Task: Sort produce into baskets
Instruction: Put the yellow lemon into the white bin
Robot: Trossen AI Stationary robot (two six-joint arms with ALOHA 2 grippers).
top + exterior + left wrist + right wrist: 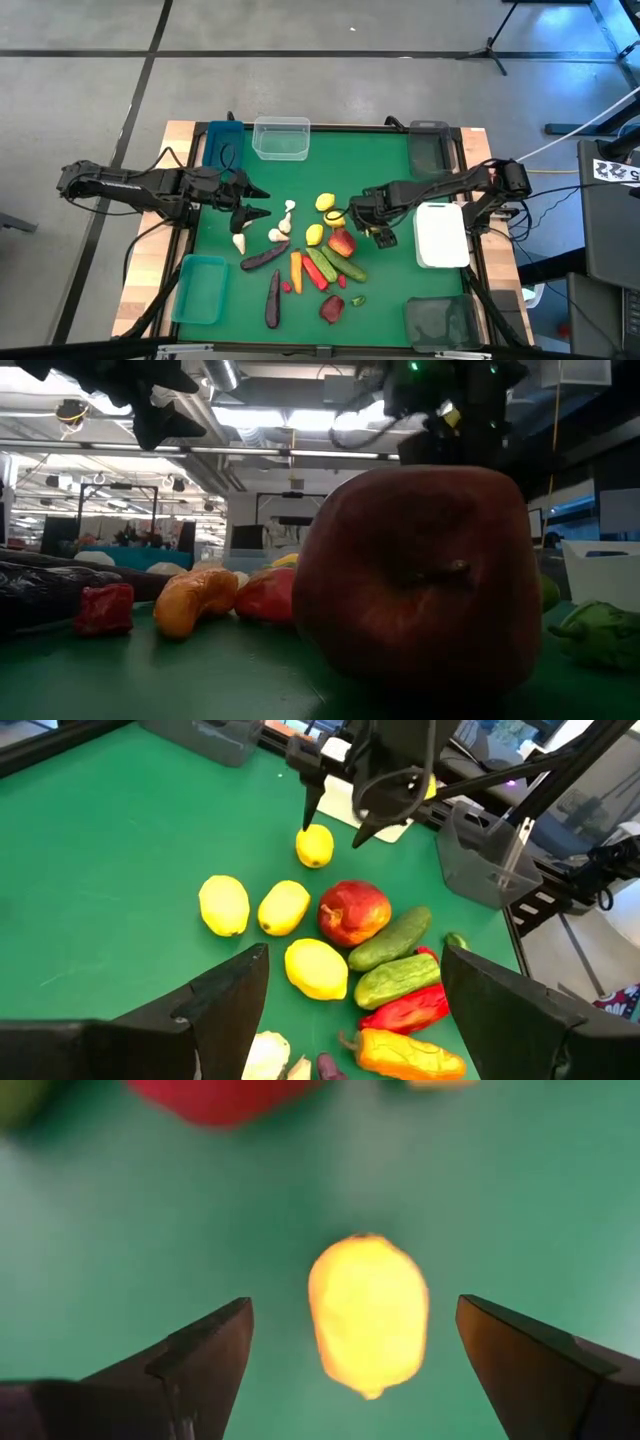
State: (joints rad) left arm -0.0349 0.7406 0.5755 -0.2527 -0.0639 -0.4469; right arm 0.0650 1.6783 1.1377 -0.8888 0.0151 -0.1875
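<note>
The produce lies in a loose heap mid-table: yellow lemons (325, 202), a red apple (342, 241), white garlic (283, 225), green cucumbers (345, 266), an orange pepper (296, 266) and purple eggplants (272, 298). My right gripper (373, 222) is open and points down over one lemon (368, 1315). Its fingers stand on either side of the lemon and do not touch it. My left gripper (266, 202) is open and empty, just left of the heap near the garlic. Another dark red apple (415, 575) lies near the table's front edge.
Six baskets ring the mat: blue (222, 143), clear (281, 137) and dark (430, 148) at the far edge, white (441, 235) at the right, teal (200, 288) and dark (440, 322) at the near edge. The mat's far part is bare green.
</note>
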